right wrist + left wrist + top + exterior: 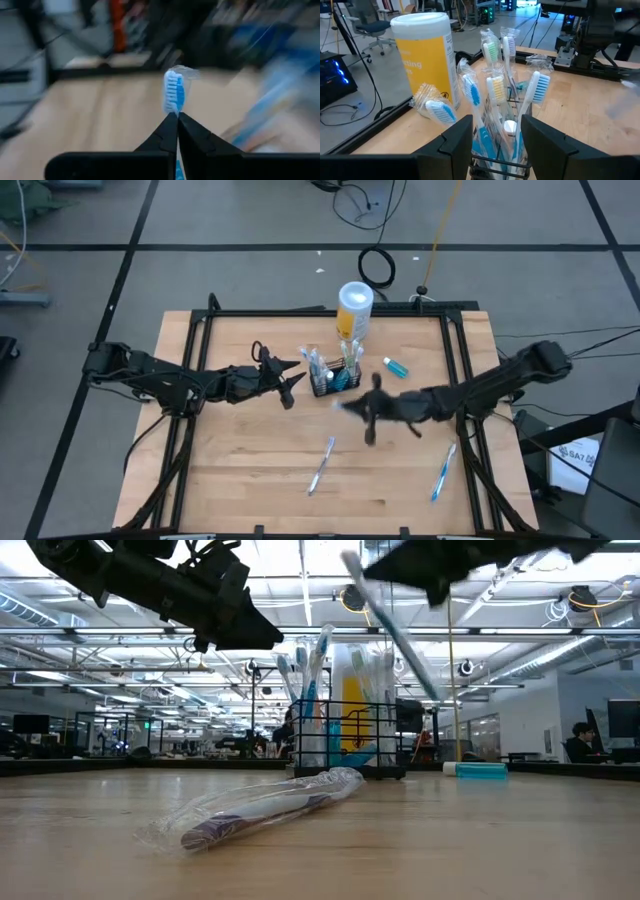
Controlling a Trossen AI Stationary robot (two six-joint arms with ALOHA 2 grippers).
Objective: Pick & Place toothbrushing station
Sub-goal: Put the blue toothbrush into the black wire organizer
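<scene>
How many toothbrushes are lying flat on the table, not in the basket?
2. One wrapped toothbrush lies near the middle front of the table; another lies at the front right. A third is held up by the right gripper. None seems hidden.

Small black wire-mesh basket (334,378), low-walled and rectangular, standing upright on the wooden table slightly toward twelve o'clock from centre. Crammed with wrapped toothbrushes (496,95) standing bristles-up, white and blue with one green, leaning outward past the rim.
</scene>
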